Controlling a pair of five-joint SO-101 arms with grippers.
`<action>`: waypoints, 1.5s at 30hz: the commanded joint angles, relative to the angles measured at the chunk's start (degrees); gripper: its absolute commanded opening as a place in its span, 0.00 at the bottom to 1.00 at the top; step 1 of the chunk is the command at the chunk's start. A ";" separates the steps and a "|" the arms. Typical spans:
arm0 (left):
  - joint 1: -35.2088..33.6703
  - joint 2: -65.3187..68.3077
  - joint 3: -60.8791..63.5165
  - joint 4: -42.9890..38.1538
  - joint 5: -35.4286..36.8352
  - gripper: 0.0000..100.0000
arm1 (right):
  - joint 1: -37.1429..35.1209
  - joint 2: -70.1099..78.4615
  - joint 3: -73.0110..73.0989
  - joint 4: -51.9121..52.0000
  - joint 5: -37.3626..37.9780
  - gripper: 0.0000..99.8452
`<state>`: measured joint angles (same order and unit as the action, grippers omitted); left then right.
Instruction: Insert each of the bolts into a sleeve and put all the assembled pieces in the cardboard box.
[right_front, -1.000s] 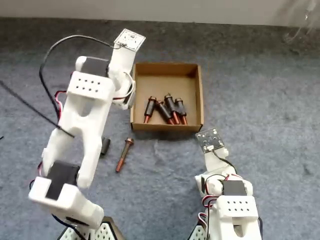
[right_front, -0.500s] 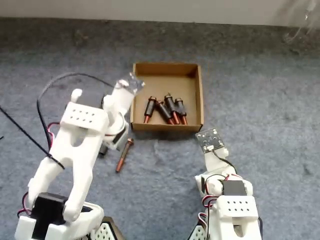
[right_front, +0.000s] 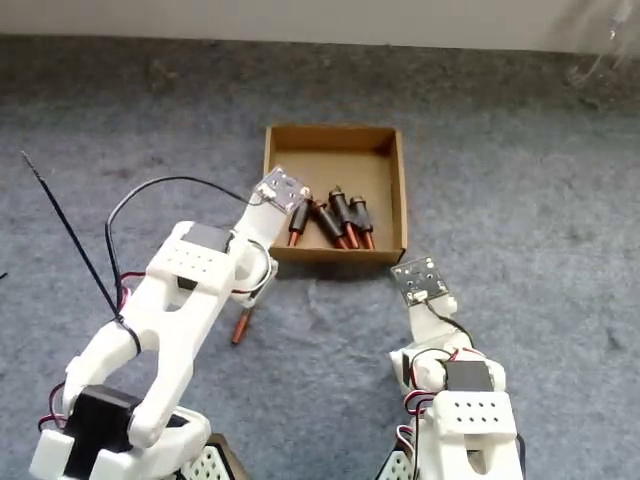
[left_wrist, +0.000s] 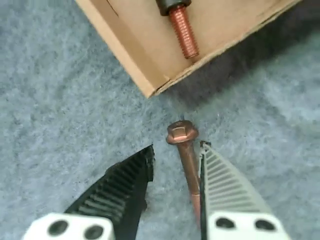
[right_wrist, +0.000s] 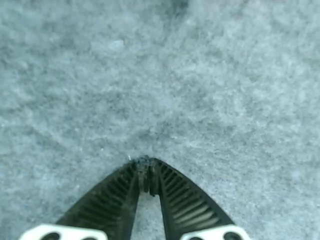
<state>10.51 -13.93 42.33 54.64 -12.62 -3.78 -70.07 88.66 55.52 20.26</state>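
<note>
The desk (right_front: 520, 200) is surveyed from overhead by the high view, with the arm bases at the near edge and the cardboard box (right_front: 401, 190) farther off. The left wrist view is aimed steeply down, close over a loose bolt (left_wrist: 187, 160) and one box corner, both shared with the high view. The right wrist view is held close over the desk surface, past its own jaws.
</note>
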 joint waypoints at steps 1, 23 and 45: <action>0.57 5.23 -0.92 -4.13 2.11 0.14 | 0.57 -0.31 -0.13 -0.92 -0.44 0.01; 2.86 -8.48 -9.54 29.80 -24.18 0.00 | 0.57 -0.31 -0.13 -0.92 -0.44 0.01; -10.15 21.67 -14.37 5.45 -5.45 0.00 | 0.57 -0.31 -0.13 -0.92 -0.44 0.01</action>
<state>-4.35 7.43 29.41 59.56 -21.41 -3.78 -69.98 88.66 55.52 20.26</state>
